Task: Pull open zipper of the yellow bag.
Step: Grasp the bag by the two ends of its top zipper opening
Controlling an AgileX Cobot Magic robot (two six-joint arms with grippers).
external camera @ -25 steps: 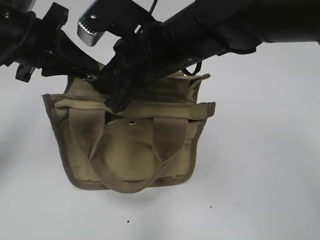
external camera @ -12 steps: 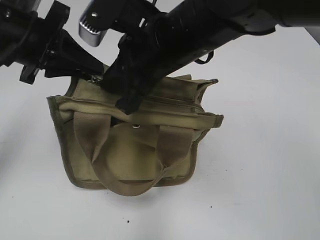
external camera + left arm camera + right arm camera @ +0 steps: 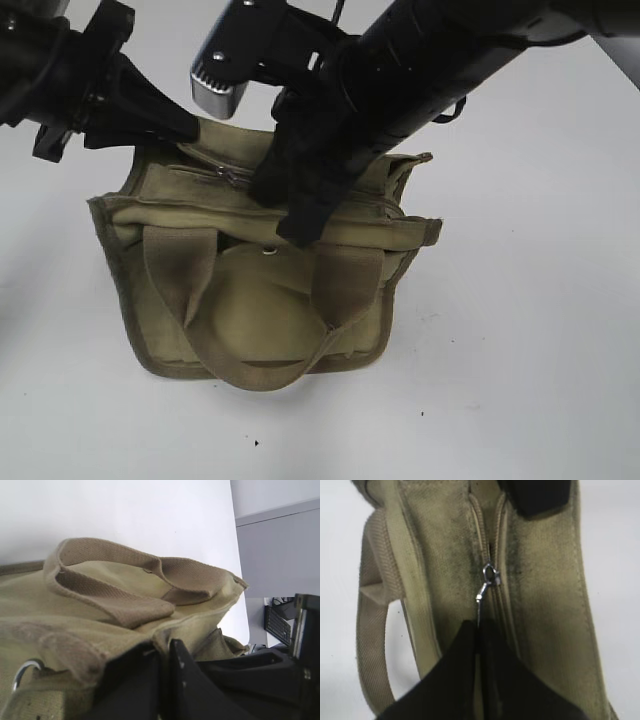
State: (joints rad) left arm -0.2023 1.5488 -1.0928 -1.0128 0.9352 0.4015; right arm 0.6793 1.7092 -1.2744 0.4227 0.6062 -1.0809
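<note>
The yellow bag stands upright on the white table, olive-khaki canvas with two wide loop handles. Its zipper runs along the top, and the silver pull tab hangs from the slider toward my right gripper, which is shut on the tab's end. In the exterior view the slider sits a short way in from the bag's left end, with my right gripper just right of it. My left gripper is shut on the bag's top left corner, pinching the canvas edge.
White table lies all around the bag. Both black arms cross above the bag's top. A silver wrist camera housing hangs over the back left. A metal ring shows on the bag's front. A grey cabinet stands beyond the table edge.
My right gripper has closed on the pull tab and moved right along the bag's top, drawing the slider away from the left corner. The bag has shifted slightly; the left gripper keeps its hold.
</note>
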